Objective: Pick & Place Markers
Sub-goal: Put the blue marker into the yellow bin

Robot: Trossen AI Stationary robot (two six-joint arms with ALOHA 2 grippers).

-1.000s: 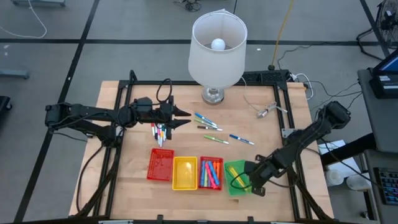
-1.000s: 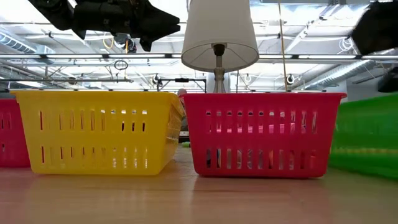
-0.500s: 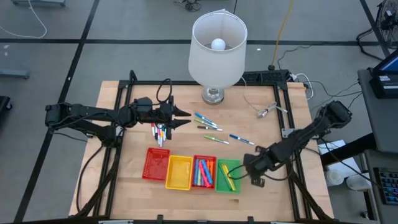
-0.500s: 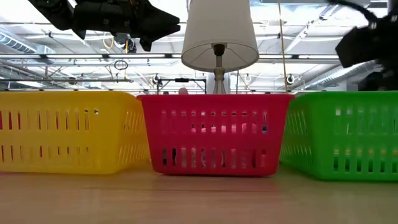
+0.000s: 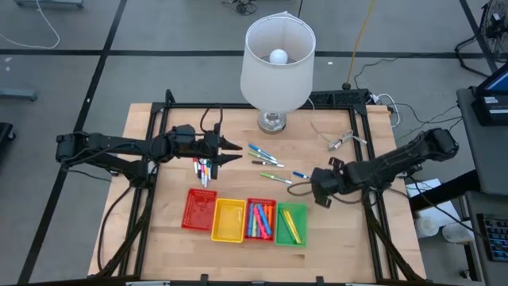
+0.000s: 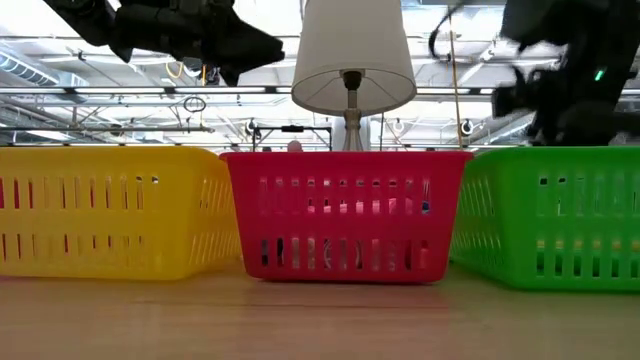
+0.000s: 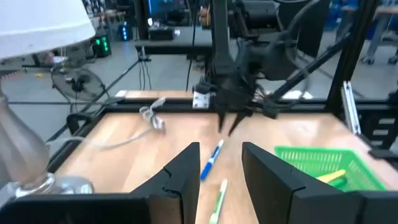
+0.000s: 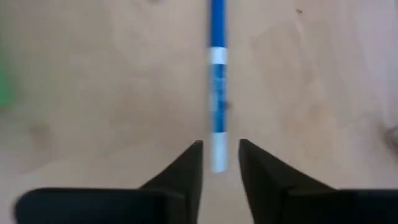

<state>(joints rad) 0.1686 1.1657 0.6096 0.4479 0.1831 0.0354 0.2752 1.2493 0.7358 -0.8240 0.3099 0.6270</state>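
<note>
The right gripper hangs low over the table with its fingers parted by a narrow gap, holding nothing, and the white end of a blue-and-white marker lies right at that gap, its length running straight ahead of the fingertips. It looks light, stiff and smooth, likely to roll or skid if nudged, so a square pinch across the mid-barrel seems safest. Farther off, to one side of this gripper, sits the green tray with yellow markers inside. Farthest away, the left gripper waits, fingers apart and empty, beyond more loose markers.
</note>
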